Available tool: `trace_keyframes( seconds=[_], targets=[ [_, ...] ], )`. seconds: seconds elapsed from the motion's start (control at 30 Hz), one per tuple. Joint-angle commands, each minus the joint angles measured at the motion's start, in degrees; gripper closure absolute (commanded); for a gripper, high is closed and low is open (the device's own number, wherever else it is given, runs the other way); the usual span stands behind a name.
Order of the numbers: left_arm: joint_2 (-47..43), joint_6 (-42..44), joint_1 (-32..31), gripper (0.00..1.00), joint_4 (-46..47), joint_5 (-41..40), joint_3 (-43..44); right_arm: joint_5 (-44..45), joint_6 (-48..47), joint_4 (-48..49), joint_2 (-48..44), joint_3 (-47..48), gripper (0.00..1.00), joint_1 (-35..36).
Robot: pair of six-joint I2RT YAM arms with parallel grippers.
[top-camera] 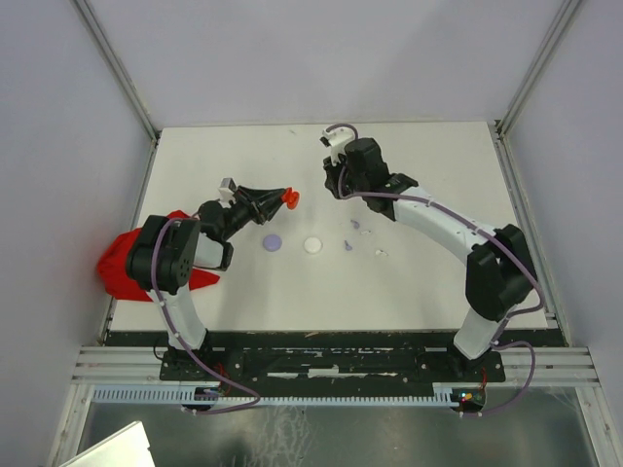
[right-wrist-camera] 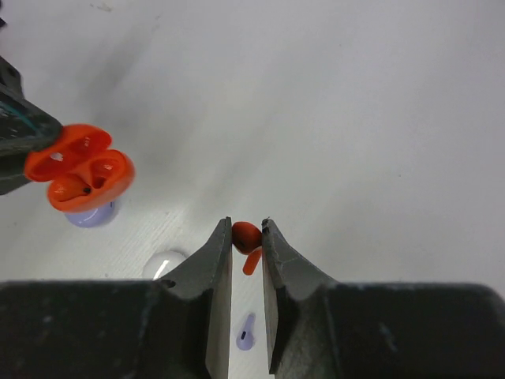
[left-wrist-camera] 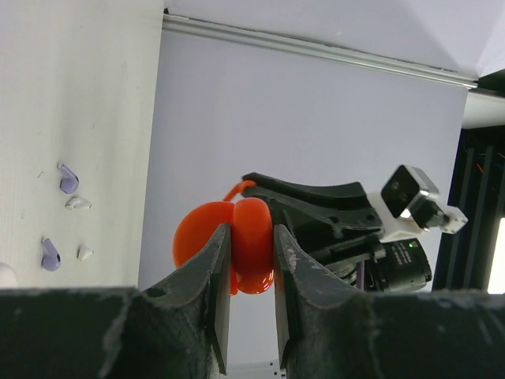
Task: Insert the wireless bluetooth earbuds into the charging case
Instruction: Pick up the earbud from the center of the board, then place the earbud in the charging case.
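My left gripper [left-wrist-camera: 251,237] is shut on the red charging case [left-wrist-camera: 254,229] and holds it above the table. Its lid stands open, and the case [right-wrist-camera: 79,167] shows two hollows in the right wrist view. From above, the case [top-camera: 288,198] sits at the tip of the left gripper [top-camera: 280,197]. My right gripper [right-wrist-camera: 247,234] is shut on a red earbud [right-wrist-camera: 246,235], stem hanging down, to the right of the case and apart from it. Two lilac earbuds [left-wrist-camera: 69,178] [left-wrist-camera: 50,254] and two white ones [left-wrist-camera: 77,204] [left-wrist-camera: 84,253] lie on the table.
A lilac disc [top-camera: 273,242] and a white disc [top-camera: 311,245] lie mid-table, left of the loose earbuds [top-camera: 348,245]. A red heap [top-camera: 122,263] lies at the left edge beside the left arm. Walls and metal posts close in the table.
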Motion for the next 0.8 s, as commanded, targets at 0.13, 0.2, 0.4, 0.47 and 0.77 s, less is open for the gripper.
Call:
trace_keyframes(
  seconds=[0.13,0.2,0.4,0.47,0.77],
  targets=[
    [0.5,-2.9,-2.8,0.97,2.8,-0.4,1.6,-7.2,-0.4,29.8,-10.3,-13.0,0.99,-0.2],
    [0.8,-3.6,-3.3,0.97,3.0,-0.5,2.0,-9.2,-0.9,38.4,-11.5,-17.5,0.99,-0.1],
    [1.3,-5.8,-4.8,0.97,3.0,-0.1,3.4,-15.4,-2.0,60.1,-11.6,-27.2,0.99,-0.2],
    [1.6,-6.5,-5.2,0.97,3.1,0.4,3.9,-17.5,-2.2,63.2,-11.2,-28.5,0.99,-0.1],
    [1.5,-7.9,-5.7,0.97,2.4,2.8,5.2,-23.9,-2.2,72.1,-9.5,-32.1,0.99,-0.2]
  ],
)
